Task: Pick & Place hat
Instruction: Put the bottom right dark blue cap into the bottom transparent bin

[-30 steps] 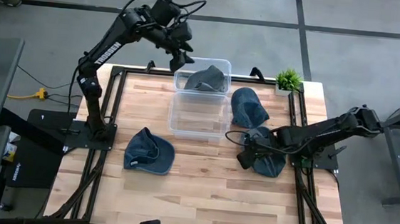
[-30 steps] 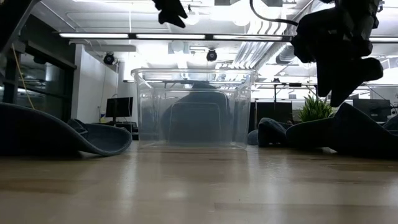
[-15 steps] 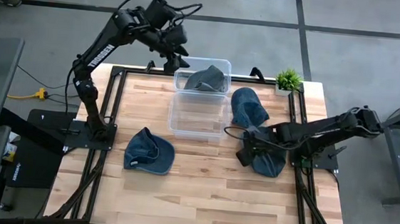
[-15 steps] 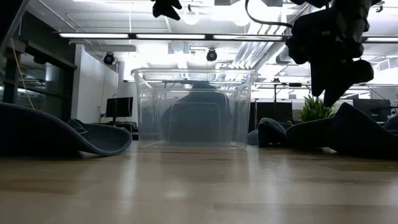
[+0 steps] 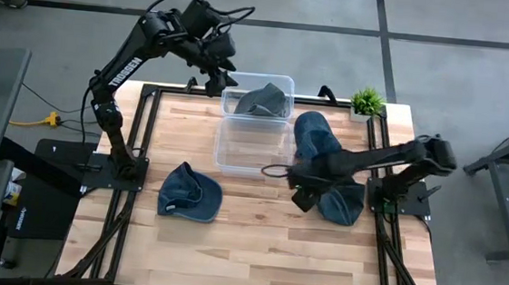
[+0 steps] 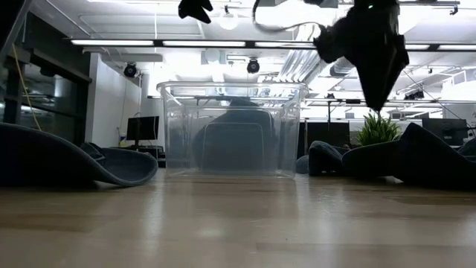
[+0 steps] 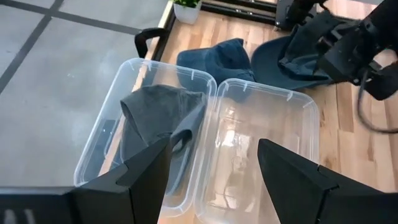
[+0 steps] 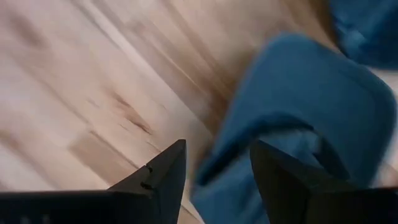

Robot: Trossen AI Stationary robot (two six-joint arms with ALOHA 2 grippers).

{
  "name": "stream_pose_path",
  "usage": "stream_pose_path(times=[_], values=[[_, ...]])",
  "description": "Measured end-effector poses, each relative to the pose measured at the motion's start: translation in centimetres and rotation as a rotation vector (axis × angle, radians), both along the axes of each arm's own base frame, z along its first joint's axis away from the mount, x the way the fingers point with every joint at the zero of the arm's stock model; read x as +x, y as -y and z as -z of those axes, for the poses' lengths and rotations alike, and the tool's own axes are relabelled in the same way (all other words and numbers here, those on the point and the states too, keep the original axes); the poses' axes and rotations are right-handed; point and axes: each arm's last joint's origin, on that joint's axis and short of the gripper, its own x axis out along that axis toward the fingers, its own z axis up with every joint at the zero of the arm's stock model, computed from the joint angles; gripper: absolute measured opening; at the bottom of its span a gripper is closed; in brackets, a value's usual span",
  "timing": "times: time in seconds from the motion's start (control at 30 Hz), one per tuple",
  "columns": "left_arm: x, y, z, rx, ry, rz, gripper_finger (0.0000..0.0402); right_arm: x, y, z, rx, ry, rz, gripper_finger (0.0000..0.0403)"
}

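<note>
Blue denim hat (image 5: 341, 204) lies on the table, just beside and under your right gripper (image 5: 300, 197), fingers parted and empty over its brim edge; left gripper (image 5: 215, 83) waits open, farther off.

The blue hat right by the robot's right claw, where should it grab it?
Probably the brim edge. The blue hat lies flat on the table, and its brim rim faces the part-open right gripper, which hovers above it. Coming in from that side, with one finger above and one under the thin rim, looks easier than pinching the floppy crown.
</note>
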Motion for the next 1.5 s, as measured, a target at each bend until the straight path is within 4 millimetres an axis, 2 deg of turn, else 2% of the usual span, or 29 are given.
stream_pose_path(times=[0.13,0.3,0.6,0.8,1.07,1.27,1.5], values=[[-0.1,0.1,0.1,-0.007,-0.012,-0.001,0.0237,1.6,-0.9,1.1,-0.048,-0.16,-0.009,0.0171],[-0.1,0.0,0.1,-0.006,-0.012,-0.002,0.0237,3.1,-1.8,3.3,-0.107,-0.225,0.008,0.0186],[-0.1,0.0,0.1,-0.002,-0.008,-0.004,0.0237,2.8,-2.1,3.5,-0.179,-0.256,0.063,0.0253],[-0.1,0.0,0.1,-0.003,-0.008,-0.003,0.0237,2.5,-2.1,4.5,-0.144,-0.259,0.118,0.0287],[-0.1,0.0,0.1,-0.003,-0.008,-0.003,0.0237,1.0,-1.9,6.7,-0.135,-0.343,0.147,0.0276],[-0.1,0.0,0.1,-0.003,-0.008,-0.003,0.0237,0.8,-2.2,6.9,-0.13,-0.349,0.152,0.026],[0.0,0.0,0.0,-0.001,-0.004,-0.003,0.0237,0.8,-2.3,6.9,-0.092,-0.351,0.268,0.0248]])
